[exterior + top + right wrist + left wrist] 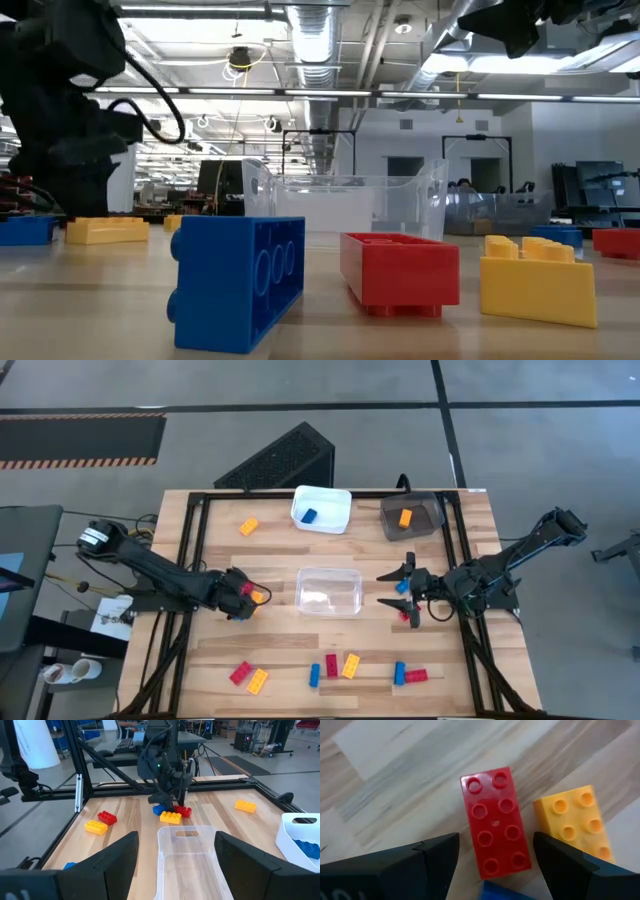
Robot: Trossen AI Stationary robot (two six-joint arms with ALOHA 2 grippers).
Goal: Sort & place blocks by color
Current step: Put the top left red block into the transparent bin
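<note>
My left gripper (492, 862) is open and points down over a cluster of three bricks left of the clear bin. Its fingers stand on either side of the near end of a red brick (495, 822) without touching it. A yellow brick (577, 820) lies beside the red one and a blue brick (505, 892) at its end, all flat on the table. The right wrist view shows the same cluster (171, 813) under the left gripper (243, 596). My right gripper (393, 589) is open right of the clear bin, with a blue brick (403, 588) and a red brick (405, 617) beside it.
The clear bin (328, 590) sits mid-table. A white bin (321, 508) holds a blue brick, a grey bin (411, 515) an orange one. A loose yellow brick (248, 527) lies far left. Several bricks line the near edge: red (240, 673), blue (314, 675), yellow (351, 665).
</note>
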